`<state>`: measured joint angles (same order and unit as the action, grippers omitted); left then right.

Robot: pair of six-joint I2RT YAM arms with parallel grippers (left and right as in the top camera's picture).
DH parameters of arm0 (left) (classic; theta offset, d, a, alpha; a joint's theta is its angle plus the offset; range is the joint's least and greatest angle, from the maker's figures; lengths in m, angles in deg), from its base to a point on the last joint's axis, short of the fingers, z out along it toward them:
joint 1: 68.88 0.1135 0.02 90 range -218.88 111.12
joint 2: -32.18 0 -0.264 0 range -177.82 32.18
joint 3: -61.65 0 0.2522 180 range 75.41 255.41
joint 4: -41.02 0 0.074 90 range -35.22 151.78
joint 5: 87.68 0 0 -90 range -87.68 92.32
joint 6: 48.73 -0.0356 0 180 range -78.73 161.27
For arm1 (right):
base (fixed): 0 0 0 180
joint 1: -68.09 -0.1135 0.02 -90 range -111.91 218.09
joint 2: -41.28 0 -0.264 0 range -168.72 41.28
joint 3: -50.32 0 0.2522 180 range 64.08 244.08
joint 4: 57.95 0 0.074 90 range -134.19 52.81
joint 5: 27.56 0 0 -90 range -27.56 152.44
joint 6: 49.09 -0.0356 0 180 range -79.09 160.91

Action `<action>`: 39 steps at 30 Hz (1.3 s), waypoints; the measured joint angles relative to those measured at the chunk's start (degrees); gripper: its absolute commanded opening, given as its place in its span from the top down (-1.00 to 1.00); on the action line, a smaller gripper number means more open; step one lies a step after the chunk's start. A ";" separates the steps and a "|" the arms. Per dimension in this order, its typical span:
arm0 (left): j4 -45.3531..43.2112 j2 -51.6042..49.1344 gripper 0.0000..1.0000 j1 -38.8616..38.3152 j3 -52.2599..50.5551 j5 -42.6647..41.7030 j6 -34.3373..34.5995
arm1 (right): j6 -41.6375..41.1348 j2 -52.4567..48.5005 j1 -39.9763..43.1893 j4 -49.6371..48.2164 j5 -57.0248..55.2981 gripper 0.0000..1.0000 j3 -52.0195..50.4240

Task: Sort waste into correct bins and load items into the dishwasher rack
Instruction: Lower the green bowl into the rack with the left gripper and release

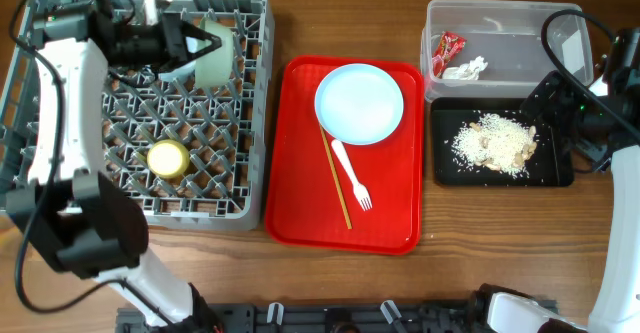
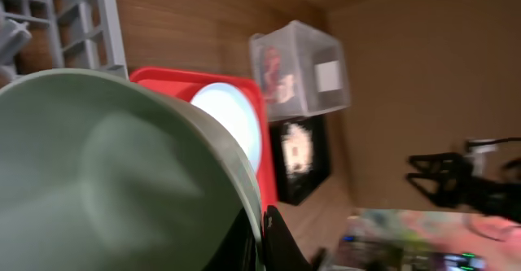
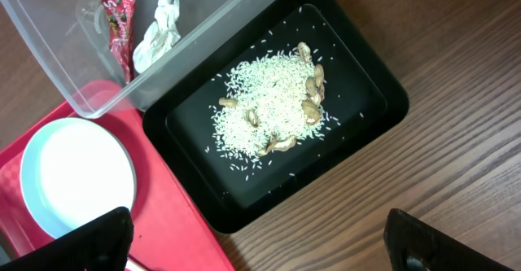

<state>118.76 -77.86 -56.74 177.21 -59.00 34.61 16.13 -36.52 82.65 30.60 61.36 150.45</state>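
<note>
My left gripper (image 1: pixel 197 49) is shut on the rim of a pale mint bowl (image 1: pixel 216 59), holding it tilted on edge over the back of the grey dishwasher rack (image 1: pixel 120 103). In the left wrist view the bowl (image 2: pixel 106 165) fills the left side, its rim pinched between the black fingers (image 2: pixel 281 240). A yellow cup (image 1: pixel 168 158) stands in the rack. The plate (image 1: pixel 359 103), white fork (image 1: pixel 352 178) and chopstick (image 1: pixel 336 173) lie on the red tray (image 1: pixel 390 208). My right gripper (image 3: pixel 264 251) hangs open and empty above the black tray's near corner (image 3: pixel 244 214).
The clear tub (image 1: pixel 520 23) at the back right holds the red wrapper (image 1: pixel 448 51) and white tissue (image 1: pixel 467 69). In front of it the black tray (image 1: pixel 443 173) holds rice scraps (image 1: pixel 492 143). The right arm (image 1: pixel 600 93) stands at the table's right edge.
</note>
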 measured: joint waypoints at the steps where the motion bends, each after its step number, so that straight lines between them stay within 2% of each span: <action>1: 0.04 -1.18 0.92 0.68 0.00 -2.05 -0.22 | 0.02 0.00 0.00 0.00 0.00 -0.98 0.00; 9: 0.74 -7.82 0.92 2.62 0.00 -8.70 -0.85 | 0.02 0.00 0.00 0.00 0.00 -0.97 0.00; 16: 1.42 -11.47 0.92 3.04 0.00 -10.99 -0.87 | 0.02 0.00 0.00 -0.02 0.00 -0.97 0.00; 24: 5.31 -11.30 0.89 5.29 1.33 -5.53 -1.25 | 0.02 0.00 0.00 -0.04 0.00 -0.98 0.00; 27: 6.84 -11.23 0.67 6.29 1.38 -4.00 -1.64 | 0.02 0.00 0.00 -0.02 0.00 -0.97 0.00; 31: 8.74 -11.26 0.10 8.15 1.29 3.32 -2.10 | 0.00 0.00 0.00 0.00 0.02 -0.97 0.00; 34: 10.60 -11.65 -0.13 9.22 0.81 10.67 -1.75 | 0.02 0.00 0.00 0.04 0.04 -0.97 0.00; 39: 12.07 -12.02 -0.77 9.77 0.59 16.61 -2.14 | 0.02 0.00 0.00 0.07 0.09 -0.97 0.00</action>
<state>130.83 -89.88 -46.97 177.80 -42.39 32.47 16.16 -36.52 82.65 30.66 61.45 150.45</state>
